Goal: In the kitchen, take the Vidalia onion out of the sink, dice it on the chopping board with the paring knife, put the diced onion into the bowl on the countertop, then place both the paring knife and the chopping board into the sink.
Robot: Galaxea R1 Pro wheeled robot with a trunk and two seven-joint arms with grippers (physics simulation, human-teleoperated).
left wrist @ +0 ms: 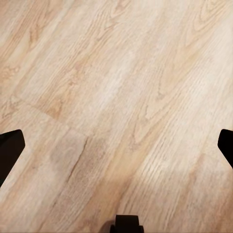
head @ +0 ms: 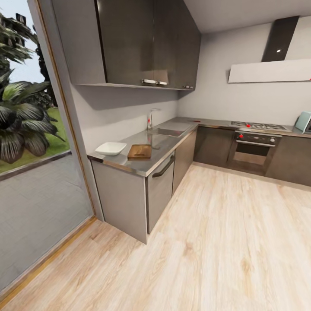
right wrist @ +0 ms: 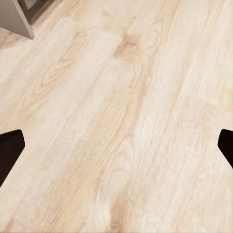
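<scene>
Grey metal runs the length of the countertop (head: 149, 149) in the head view, with the shallow white bowl (head: 111, 148) at its near end and the dark wooden chopping board (head: 140, 152) just beside it, apart from it. Further along, the sink (head: 169, 131) is let into the worktop under a chrome faucet (head: 150, 119). Its basin is too shallowly seen to tell whether the Vidalia onion lies inside, and a small red mark on the far corner of the counter may be the paring knife, though it is too small to be sure. A stove (head: 258, 140) stands along the far wall, and pale wood floor (head: 224, 242) lies between the robot and the cabinets.

In the left wrist view, the left gripper (left wrist: 116, 148) hangs over the floor planks, its dark fingertips (left wrist: 8, 148) spread wide at the frame's edges, holding nothing.

In the right wrist view, the right gripper (right wrist: 116, 148) is likewise spread apart and empty above the floor, with a grey cabinet corner (right wrist: 17, 17) near.

By my reading, the robot is in the approach stage, nothing handled yet. The next move calls for driving up to the sink, close enough to look down into the basin and reach the onion.
</scene>
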